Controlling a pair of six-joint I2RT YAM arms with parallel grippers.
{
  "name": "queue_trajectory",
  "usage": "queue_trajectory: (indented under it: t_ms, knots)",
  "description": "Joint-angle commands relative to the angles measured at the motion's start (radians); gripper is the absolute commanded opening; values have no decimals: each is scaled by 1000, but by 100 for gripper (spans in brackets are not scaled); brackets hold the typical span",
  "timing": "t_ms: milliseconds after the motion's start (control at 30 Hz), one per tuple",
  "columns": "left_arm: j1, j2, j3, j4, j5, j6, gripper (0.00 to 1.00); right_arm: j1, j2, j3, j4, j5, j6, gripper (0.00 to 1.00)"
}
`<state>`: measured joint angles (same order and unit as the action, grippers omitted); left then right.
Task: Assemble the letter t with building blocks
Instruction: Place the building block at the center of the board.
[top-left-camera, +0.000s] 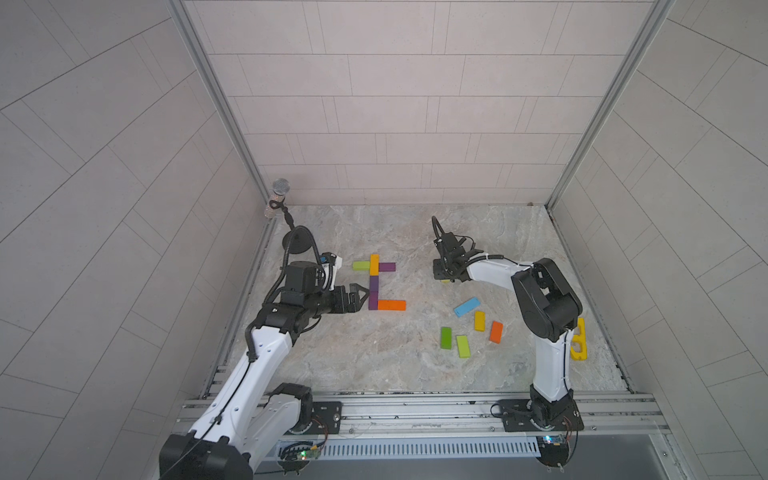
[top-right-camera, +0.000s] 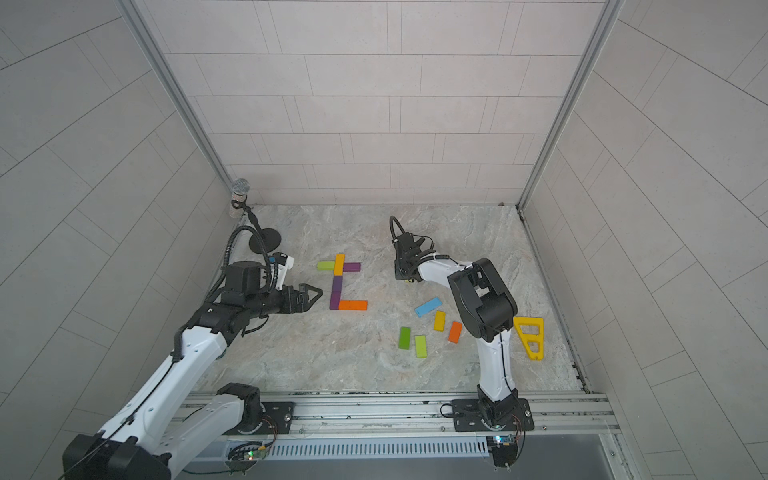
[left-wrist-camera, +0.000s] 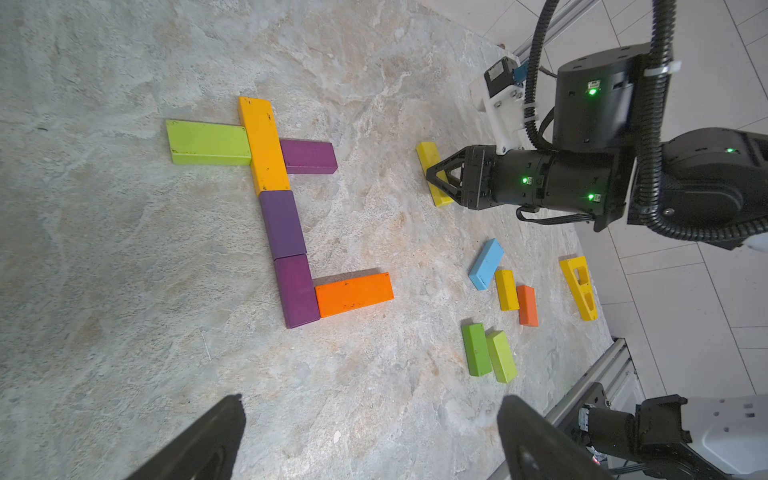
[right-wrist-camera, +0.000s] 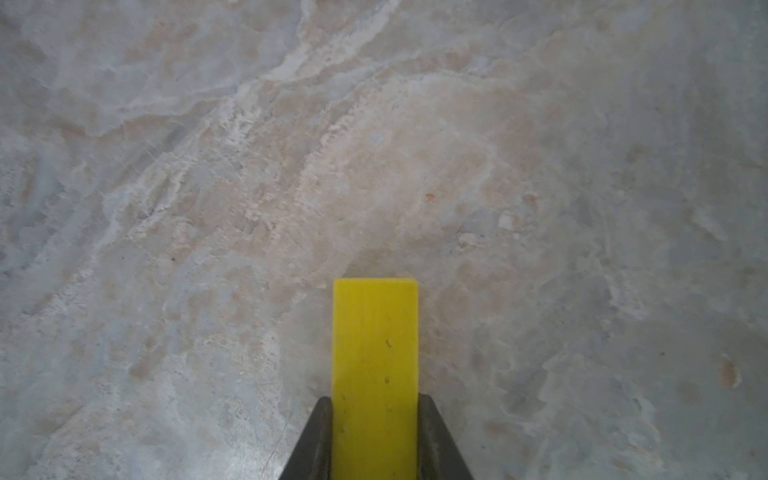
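Observation:
Six building blocks lie joined on the table: a lime block (top-left-camera: 361, 265), a yellow one (top-left-camera: 374, 264) and a purple one (top-left-camera: 387, 267) form a crossbar. Two purple blocks (left-wrist-camera: 282, 224) run down as a stem, with an orange block (top-left-camera: 391, 305) sticking out to the right at its foot. My left gripper (left-wrist-camera: 370, 415) is open and empty, just left of the stem's lower end (top-left-camera: 365, 298). My right gripper (right-wrist-camera: 375, 415) is shut on a bright yellow block (right-wrist-camera: 375, 332), low over the table to the right of the shape (left-wrist-camera: 436, 176).
Loose blocks lie at front right: light blue (top-left-camera: 466, 306), yellow (top-left-camera: 479, 321), orange (top-left-camera: 496, 331), green (top-left-camera: 446, 337) and lime (top-left-camera: 463, 346). A yellow frame piece (top-right-camera: 530, 336) sits by the right arm's base. A microphone stand (top-left-camera: 298, 243) stands at the back left.

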<state>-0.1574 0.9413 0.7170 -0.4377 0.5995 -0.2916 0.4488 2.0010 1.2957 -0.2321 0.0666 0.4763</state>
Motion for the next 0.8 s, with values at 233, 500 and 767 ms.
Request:
queue_trajectory:
  t_ms: [233,500,767]
  knots:
    - [9,-3,-15,22,16,-2,100,6,-7,-21,-19,41,59,0]
    - [10,-8,-19,22,16,-5,100,5,-2,-26,-19,49,64,0]
    - [11,-6,-19,22,16,-4,100,6,-7,-33,-16,43,61,3]
